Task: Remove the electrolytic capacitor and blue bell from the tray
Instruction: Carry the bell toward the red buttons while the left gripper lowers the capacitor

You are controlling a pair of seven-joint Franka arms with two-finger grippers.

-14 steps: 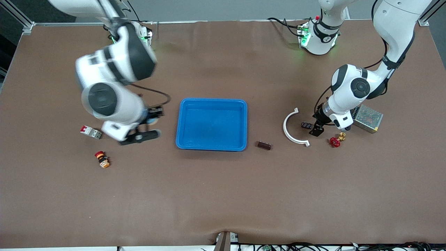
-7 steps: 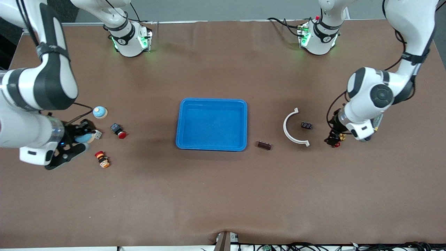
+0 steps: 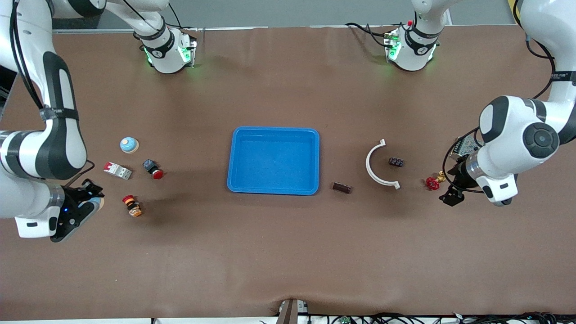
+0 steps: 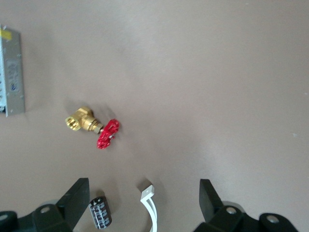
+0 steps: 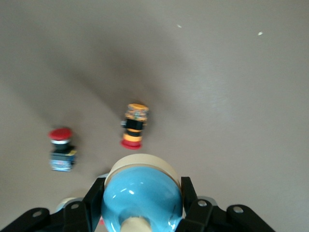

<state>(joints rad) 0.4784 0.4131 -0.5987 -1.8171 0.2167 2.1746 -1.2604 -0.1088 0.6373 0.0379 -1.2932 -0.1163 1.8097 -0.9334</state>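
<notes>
Blue tray (image 3: 272, 133) sits emptied; my right hand (image 5: 141, 203) still grips the blue bell (image 5: 143, 193) aloft, capacitor (image 4: 100, 212) lies on the table (image 3: 288, 252), left hand (image 4: 145, 205) spread empty.

Table (image 3: 279, 252): covered edge to edge w/ brown matte sheet, slight creases near the edge closest to the front camera. Grey wall (image 3: 288, 11) runs along the robot-base side; aluminium frame rails (image 3: 27, 20) at both corners there. Cables (image 3: 405, 318) lie along the camera-side edge; lighting even, soft shadows.
</notes>
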